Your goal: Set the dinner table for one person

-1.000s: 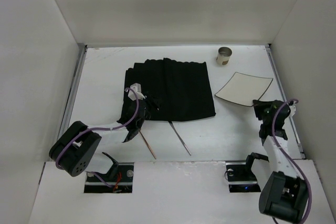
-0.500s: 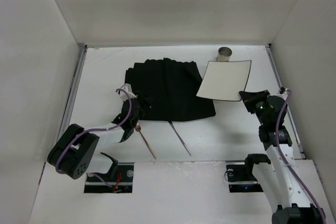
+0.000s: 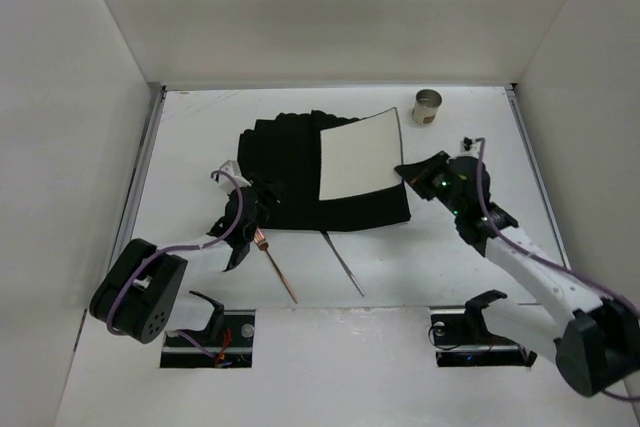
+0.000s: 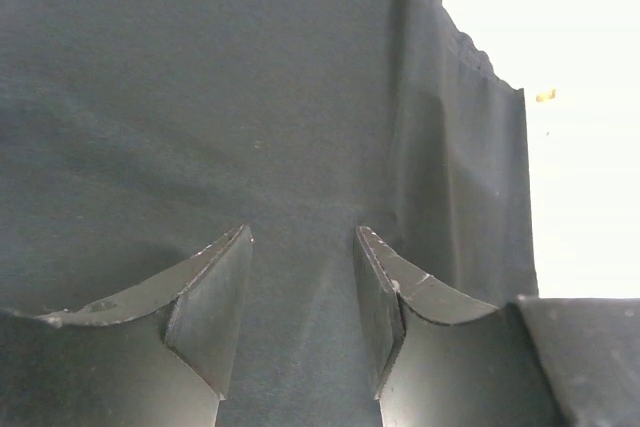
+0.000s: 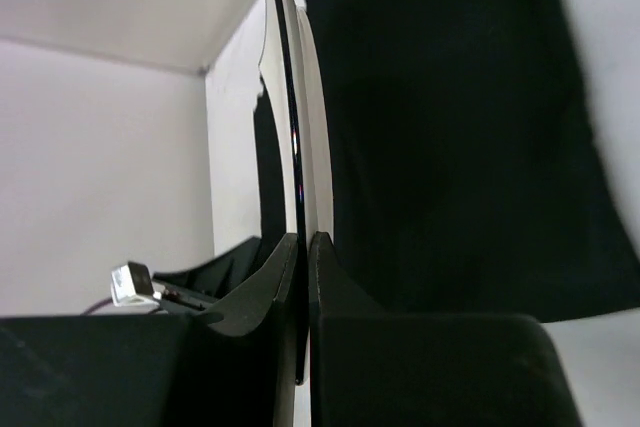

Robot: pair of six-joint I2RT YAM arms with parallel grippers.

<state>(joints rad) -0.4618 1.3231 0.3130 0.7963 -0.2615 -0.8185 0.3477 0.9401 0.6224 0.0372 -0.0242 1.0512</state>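
Note:
The white dinner table [image 3: 460,257] carries a black cloth mat [image 3: 285,162]. My right gripper [image 3: 412,170] is shut on the edge of a square white plate [image 3: 358,154] and holds it above the mat's right half. In the right wrist view the plate [image 5: 300,97] shows edge-on between the shut jaws. My left gripper [image 3: 262,193] is open and empty over the mat's near left corner; the left wrist view shows only the mat [image 4: 250,97] between its fingers [image 4: 215,297].
A small metal cup [image 3: 428,106] stands at the back right. Two thin utensils lie near the front: a copper-ended one [image 3: 277,269] and a dark one [image 3: 342,263]. Metal rails [image 3: 138,182] run along both sides.
My right gripper has lifted the plate from the table's right side and carried it left over the mat. My left gripper has drawn back slightly toward the mat's near left corner.

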